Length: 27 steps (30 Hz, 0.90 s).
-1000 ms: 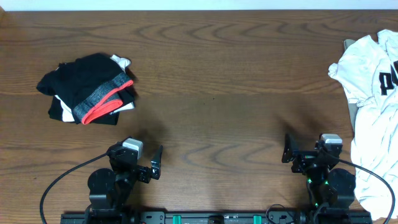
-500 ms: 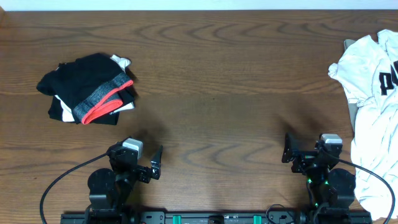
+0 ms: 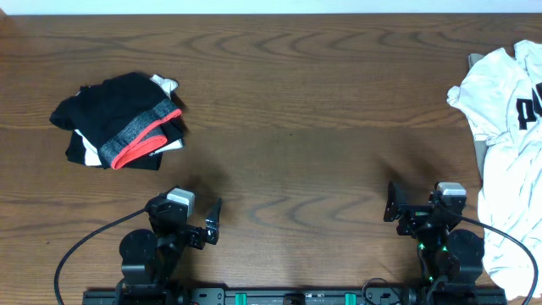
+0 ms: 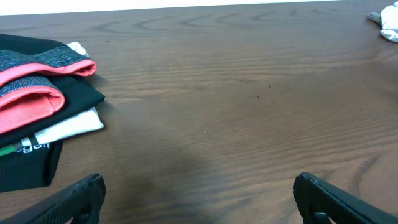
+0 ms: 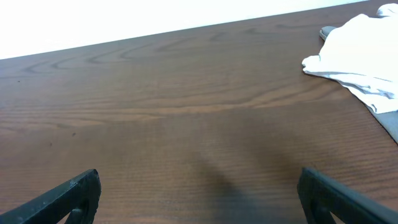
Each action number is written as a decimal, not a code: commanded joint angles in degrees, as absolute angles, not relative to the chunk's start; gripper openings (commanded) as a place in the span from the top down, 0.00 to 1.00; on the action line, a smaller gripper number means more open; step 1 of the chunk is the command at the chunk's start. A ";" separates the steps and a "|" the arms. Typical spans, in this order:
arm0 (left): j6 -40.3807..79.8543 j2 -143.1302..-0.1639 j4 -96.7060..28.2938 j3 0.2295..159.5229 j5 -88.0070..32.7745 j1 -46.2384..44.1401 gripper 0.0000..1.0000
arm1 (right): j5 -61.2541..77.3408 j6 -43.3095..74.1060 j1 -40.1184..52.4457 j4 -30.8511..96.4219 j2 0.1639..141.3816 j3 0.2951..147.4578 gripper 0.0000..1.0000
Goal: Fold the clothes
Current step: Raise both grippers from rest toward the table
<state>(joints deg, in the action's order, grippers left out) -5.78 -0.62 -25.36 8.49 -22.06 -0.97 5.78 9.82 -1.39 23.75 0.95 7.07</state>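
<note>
Since the white T-shirt (image 3: pixel 506 144) is heaped along the right edge of the wooden table (image 3: pixel 296 102), strung out near-to-far just right of the right gripper (image 5: pixel 199 190), that arm's way better placed than the left gripper (image 4: pixel 199 193), and both are held wide open, empty.

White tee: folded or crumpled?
Crumpled, not folded. The tee lies in a wrinkled heap at the right edge of the table, running out of frame; its black lettering only partly shows.

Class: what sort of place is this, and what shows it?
Likely a robotics lab bench for clothes folding: a brown wooden table, the open left gripper and right gripper, a crumpled white T-shirt with black lettering.
</note>
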 commanded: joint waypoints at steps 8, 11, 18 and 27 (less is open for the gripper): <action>-5.28 -0.19 -23.16 7.29 -21.39 -1.21 0.02 | 6.04 9.34 -1.80 23.73 0.49 6.94 0.01; -5.23 -0.19 -23.49 7.29 -21.43 -1.21 0.02 | 6.09 9.41 -1.80 22.31 0.49 6.94 0.01; -5.21 -0.47 -25.19 7.33 -21.43 -1.21 0.02 | 8.47 10.92 -1.80 22.72 0.49 6.94 0.01; 5.19 -2.94 -18.68 12.43 -21.39 -1.21 0.02 | 19.99 17.17 -1.80 14.46 2.28 8.36 0.01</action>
<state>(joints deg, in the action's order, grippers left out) 0.21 -1.43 -20.10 8.62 -21.89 -0.97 14.94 13.47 -1.39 15.05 1.19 7.14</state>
